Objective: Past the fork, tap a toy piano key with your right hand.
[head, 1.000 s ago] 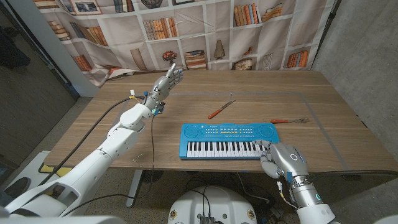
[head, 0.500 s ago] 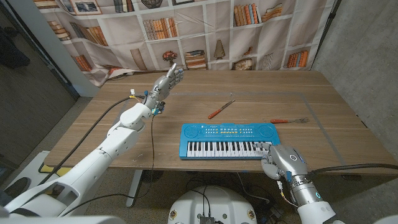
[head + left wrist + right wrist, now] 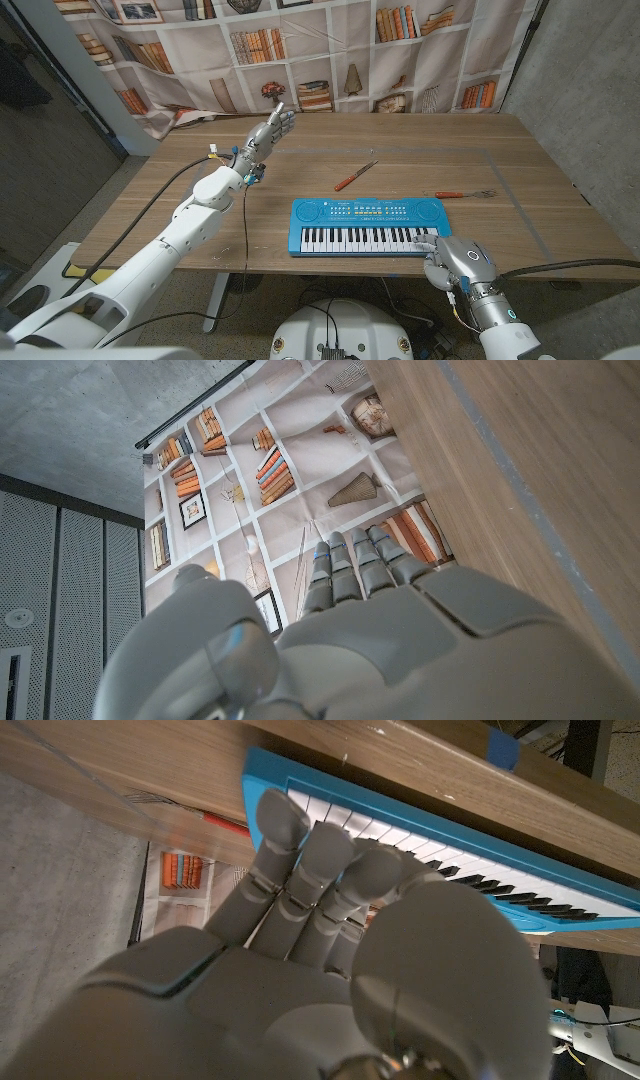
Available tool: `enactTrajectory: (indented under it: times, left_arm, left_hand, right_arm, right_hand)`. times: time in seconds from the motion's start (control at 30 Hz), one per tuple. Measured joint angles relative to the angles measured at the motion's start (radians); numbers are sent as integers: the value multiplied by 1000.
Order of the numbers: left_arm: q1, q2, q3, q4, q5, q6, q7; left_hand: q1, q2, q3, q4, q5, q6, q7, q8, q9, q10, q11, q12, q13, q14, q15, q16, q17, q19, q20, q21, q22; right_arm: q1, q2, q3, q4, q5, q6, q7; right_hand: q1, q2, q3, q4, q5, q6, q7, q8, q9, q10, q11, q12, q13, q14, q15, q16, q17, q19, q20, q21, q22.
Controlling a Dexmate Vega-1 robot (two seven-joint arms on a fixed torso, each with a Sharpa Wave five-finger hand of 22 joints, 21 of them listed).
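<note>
Centrally, the blue toy piano (image 3: 368, 226) is lying near the table's (image 3: 540, 180) front edge, its white keys facing the robot. It is looking like a light plastic toy, so a hard press is likely to skid or tip it; a short downward tap on one springy key near its front end should be enough, with no grip needed. The right hand (image 3: 452, 260) is sitting at the piano's right end, fingers curled inward and holding nothing, fingertips just over or on the last keys; whether they are actually touching is hard to tell from the head view. The right wrist view is showing what the head view is hiding: the bent fingers (image 3: 300, 850) bunching close against the keyboard's end. The fork (image 3: 466, 194) is lying behind and to the right of the piano, its handle almost touching it. A red-handled tool (image 3: 355, 176) is resting farther back. The left hand (image 3: 270, 132) is hovering raised over the far left of the table, fingers extended together, gripping nothing, with the bookshelf backdrop (image 3: 270, 470) beyond it.
</note>
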Motion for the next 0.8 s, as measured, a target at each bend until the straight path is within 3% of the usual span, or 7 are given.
enactTrajectory:
  times: [0.8]
  left_arm:
    - [-1, -4, 0, 15, -4, 4, 2]
  left_hand:
    - [3, 3, -4, -4, -8, 5, 5, 0, 0, 9, -2, -8, 0, 12, -2, 0, 0, 8, -4, -7, 0]
  right_arm:
    - [58, -37, -71, 15, 72, -67, -10]
  right_hand:
    - [-7, 0, 12, -4, -26, 5, -5, 0, 0, -6, -5, 4, -5, 0, 0, -25, -34, -13, 2, 28, -56]
